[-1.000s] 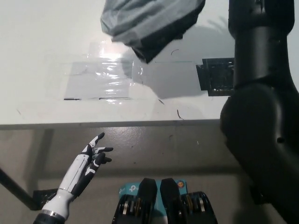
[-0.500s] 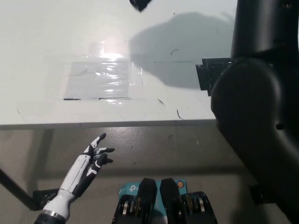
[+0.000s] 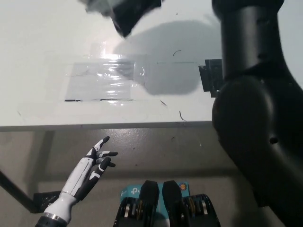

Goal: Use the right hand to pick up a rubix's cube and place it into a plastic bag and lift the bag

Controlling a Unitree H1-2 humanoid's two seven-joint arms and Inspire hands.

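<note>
The lower end of a grey plastic bag hangs above the white table at the top edge of the head view, and its top runs out of the picture. A dark shape shows inside it; I cannot tell whether it is the cube. My black right arm rises along the right side and leaves the picture at the top, so its hand is hidden. Below the table's front edge at the lower left rests my white left hand, open with fingers spread.
A shiny patch of clear film lies flat on the table's middle. A black flat object sits at the right, partly behind my arm. The table's front edge crosses the picture, with floor below it.
The bag rose almost out of the top of the picture, and its lower end now shows again further left. My right arm has swung left. The left hand barely moved.
</note>
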